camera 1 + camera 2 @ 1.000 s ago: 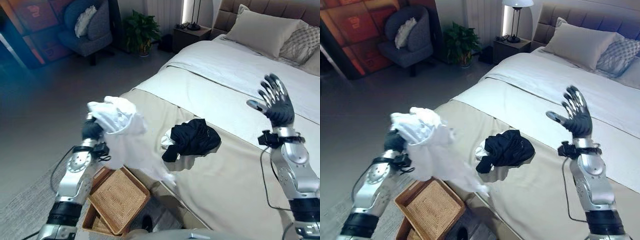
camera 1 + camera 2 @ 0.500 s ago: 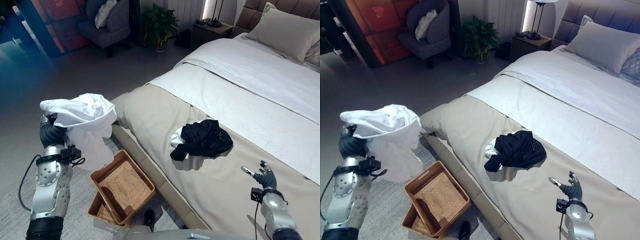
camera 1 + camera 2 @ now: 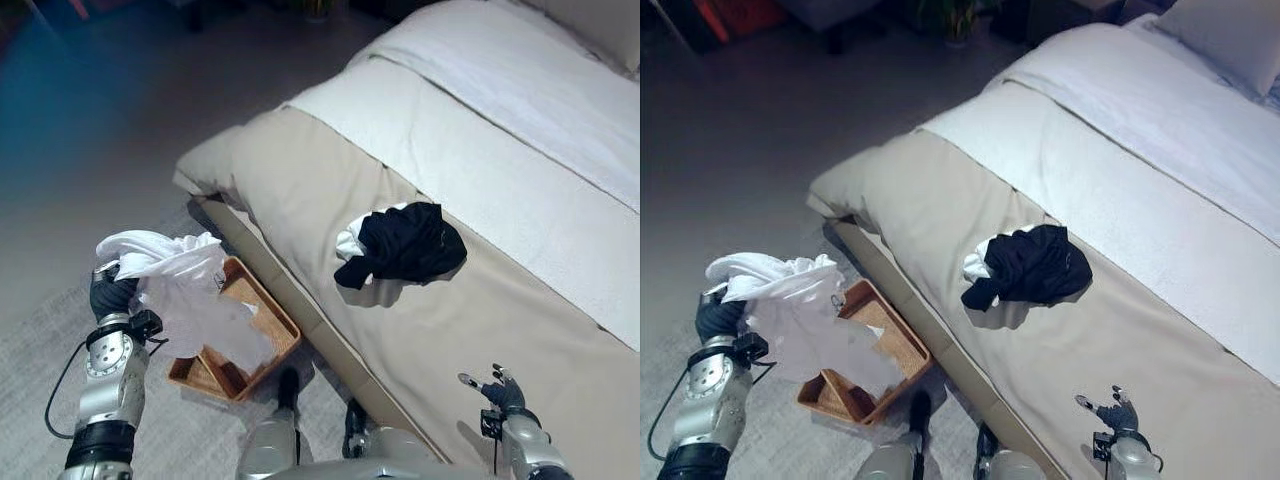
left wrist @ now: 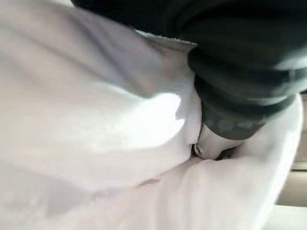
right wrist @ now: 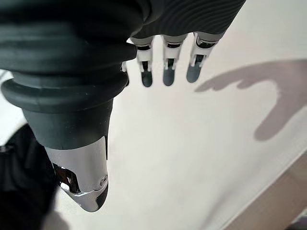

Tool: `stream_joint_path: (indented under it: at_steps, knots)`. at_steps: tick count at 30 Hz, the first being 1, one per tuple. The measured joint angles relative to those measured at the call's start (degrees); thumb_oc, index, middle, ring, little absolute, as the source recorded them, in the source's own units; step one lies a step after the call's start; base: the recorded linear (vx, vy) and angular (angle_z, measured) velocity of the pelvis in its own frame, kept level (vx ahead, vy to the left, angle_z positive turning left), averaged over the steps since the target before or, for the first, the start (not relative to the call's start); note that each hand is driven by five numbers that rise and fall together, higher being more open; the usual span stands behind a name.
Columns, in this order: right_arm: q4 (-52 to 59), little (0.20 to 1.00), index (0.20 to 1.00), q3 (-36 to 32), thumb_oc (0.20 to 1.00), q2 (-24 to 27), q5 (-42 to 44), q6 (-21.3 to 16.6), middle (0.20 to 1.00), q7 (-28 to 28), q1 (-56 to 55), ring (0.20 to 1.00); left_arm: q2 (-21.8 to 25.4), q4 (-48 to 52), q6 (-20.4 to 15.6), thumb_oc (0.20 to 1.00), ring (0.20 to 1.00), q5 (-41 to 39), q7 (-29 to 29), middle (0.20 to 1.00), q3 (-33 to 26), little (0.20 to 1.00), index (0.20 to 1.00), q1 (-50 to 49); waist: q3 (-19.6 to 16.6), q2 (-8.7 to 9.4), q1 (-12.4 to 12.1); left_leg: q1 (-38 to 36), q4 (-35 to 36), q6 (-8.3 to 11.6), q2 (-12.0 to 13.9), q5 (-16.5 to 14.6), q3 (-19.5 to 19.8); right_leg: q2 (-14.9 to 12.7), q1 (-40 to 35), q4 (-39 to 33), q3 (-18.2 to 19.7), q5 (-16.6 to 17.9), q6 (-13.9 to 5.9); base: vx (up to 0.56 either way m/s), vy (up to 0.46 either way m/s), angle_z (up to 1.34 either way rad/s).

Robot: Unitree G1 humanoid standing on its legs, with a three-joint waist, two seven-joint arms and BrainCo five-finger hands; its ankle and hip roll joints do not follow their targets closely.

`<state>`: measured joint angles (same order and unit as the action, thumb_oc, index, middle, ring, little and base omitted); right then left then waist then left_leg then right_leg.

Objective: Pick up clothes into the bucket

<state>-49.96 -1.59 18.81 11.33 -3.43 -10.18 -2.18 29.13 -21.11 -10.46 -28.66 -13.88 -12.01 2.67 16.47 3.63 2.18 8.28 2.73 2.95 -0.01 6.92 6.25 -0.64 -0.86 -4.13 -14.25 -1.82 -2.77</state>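
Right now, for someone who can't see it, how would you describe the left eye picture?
The robot's left hand holds a crumpled white shirt above a woven basket on the floor beside a bed. A black garment lies bunched on the bed's beige cover, and the right hand hovers open low over the bed.

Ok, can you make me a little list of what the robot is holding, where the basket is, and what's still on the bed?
left hand: shut on the white garment, held up over the basket
basket: wicker, on the floor beside the bed
bed: beige cover near its foot
black garment: bunched on the bed, a bit of white cloth under it
right hand: open, holding nothing, above the bed
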Motion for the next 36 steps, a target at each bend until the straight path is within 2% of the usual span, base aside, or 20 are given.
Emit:
stream_joint_path:
  at_steps: [6,10,13,15,17,18,22,24,28,29,36]
  knots:
    - [0.4,1.0,1.0,0.32,1.0,-0.07,0.06,-1.43,1.0,-0.02,2.05,1.0,3.0,-5.48,-0.05,0.2,0.2,1.83,-3.11,0.2,0.96,0.2,0.2,4.65,4.4,2.6,0.05,3.93,-2.87,0.9,0.46,-0.71,-1.25,0.05,4.13,2.27,1.52,-0.01,0.0,-0.09,0.033,-0.13]
    - [2.47,1.0,1.0,0.36,1.0,0.08,0.66,-2.61,1.0,-0.23,3.91,1.0,3.84,-7.33,-0.16,0.2,0.2,3.2,-4.93,0.2,2.15,0.2,0.2,9.26,8.13,2.99,0.06,10.05,-8.16,2.04,0.82,-1.63,-1.23,-0.03,10.13,7.2,1.83,-0.53,-0.03,-0.12,0.045,-0.07]
    - [3.72,1.0,1.0,0.5,1.0,0.1,1.48,-3.34,1.0,-0.37,7.11,1.0,4.54,-9.71,-0.2,0.2,0.2,3.19,-6.25,0.2,3.45,0.2,0.2,13.19,12.09,3.32,0.22,14.84,-13.64,1.5,0.8,-3.19,-1.46,-0.55,16.14,15.08,2.44,-2.99,0.52,-0.21,0.121,-0.11]
    - [7.22,1.0,1.0,0.56,1.0,0.45,2.94,-4.56,1.0,-0.66,7.79,1.0,5.18,-10.32,-0.35,0.2,0.2,3.17,-6.78,0.2,4.73,0.2,0.2,15.74,13.17,3.48,0.49,22.18,-21.4,0.29,0.07,-6.21,-1.61,-1.9,24.86,25.9,2.95,-7.04,1.2,-0.14,0.11,-0.03]
    - [8.73,1.0,1.0,1.21,1.0,0.46,3.55,-5.13,1.0,-0.83,8.04,1.0,5.26,-11.3,-0.42,0.2,0.2,3.1,-7.47,0.2,4.88,0.2,0.2,17.15,13.45,3.89,0.97,25.97,-25.69,-0.18,-0.47,-7.38,-1.84,-3.12,29.34,31.51,3.27,-8.82,1.32,-0.04,0.063,-0.02]
    - [10.3,1.0,1.0,1.65,1.0,0.72,4.06,-5.51,1.0,-0.97,8.34,1.0,5.84,-11.41,-0.64,0.2,0.2,3.08,-8.16,0.2,5.38,0.2,0.2,17.56,13.63,3.99,1.22,29.25,-29.99,-0.95,-0.62,-9.27,-2.17,-3.66,32.78,36.06,3.79,-10.68,1.44,0.01,0.033,-0.09]
    - [12.41,1.0,1.0,2.54,1.0,1.96,5.12,-6.44,1.0,-1.6,9.23,1.0,6.83,-12.09,-1.29,0.2,0.2,3.03,-9.2,0.2,6.29,0.2,0.2,19.27,14.17,4.15,1.55,37.37,-38.54,-1.1,-0.95,-12.45,-2.2,-4.38,40.62,44.77,4.57,-13.81,2.08,-0.04,0.042,-0.05]
    - [12.6,1.0,1.0,2.54,1.0,3.25,5.16,-6.82,1.0,-1.95,9.73,1.0,7.65,-12.26,-1.31,0.2,0.2,3.03,-9.95,0.2,6.8,0.2,0.2,20.88,14.22,4.13,1.66,41.68,-40.78,-1.11,-1.33,-12.5,-1.95,-4.91,45.2,47.69,4.58,-14.26,2.59,-0.04,0.021,0.05]
    - [13.03,1.0,1.0,2.59,1.0,3.97,5.23,-7.27,1.0,-2.95,9.74,1.0,7.94,-13.06,-1.31,0.2,0.2,2.87,-11.06,0.2,6.78,0.2,0.2,22.78,14.22,4.27,1.94,44.98,-41.71,-1.13,-1.72,-12.46,-1.5,-5.26,48.51,49.15,4.35,-14.33,2.47,0.0,0.012,0.05]
    - [13.09,1.0,1.0,2.6,1.0,4.4,5.25,-7.46,1.0,-3.08,9.73,1.0,8.25,-13.29,-1.31,1.0,1.0,2.73,-11.36,1.0,6.76,1.0,1.0,23.48,14.2,4.29,1.91,45.89,-41.49,-1.13,-1.97,-12.46,-1.43,-5.52,49.55,49.3,4.29,-14.34,2.47,0.0,0.005,0.09]
    - [13.26,1.0,1.0,3.28,1.0,4.82,5.36,-7.52,1.0,-4.87,10.77,1.0,8.5,-17.32,-1.03,1.0,1.0,0.37,-13.37,1.0,6.88,1.0,1.0,26.73,14.18,4.35,3.08,50.44,-44.18,-1.19,-2.5,-12.43,-0.84,-6.28,53.38,51.82,3.46,-14.48,2.64,0.01,0.015,0.07]
